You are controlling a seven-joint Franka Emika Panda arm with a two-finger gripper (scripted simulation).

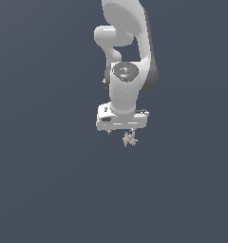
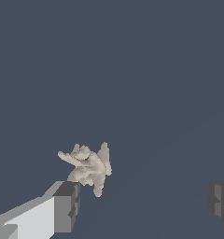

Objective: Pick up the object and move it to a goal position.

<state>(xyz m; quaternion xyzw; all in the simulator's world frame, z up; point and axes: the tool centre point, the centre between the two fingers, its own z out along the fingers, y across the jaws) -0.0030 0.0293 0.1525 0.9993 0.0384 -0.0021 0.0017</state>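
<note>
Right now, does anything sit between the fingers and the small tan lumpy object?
Nothing visible does. In the wrist view the object lies beside one of the fingers, the other stands far off, and only bare dark ground shows around it. The gripper is open just above it.

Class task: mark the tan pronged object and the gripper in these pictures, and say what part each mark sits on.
object (image 2: 88, 169), wrist view: on its lumpy middle.
gripper (image 2: 142, 203), wrist view: midway between the two fingers, which stand wide apart.
object (image 1: 130, 139), exterior view: on its body.
</note>
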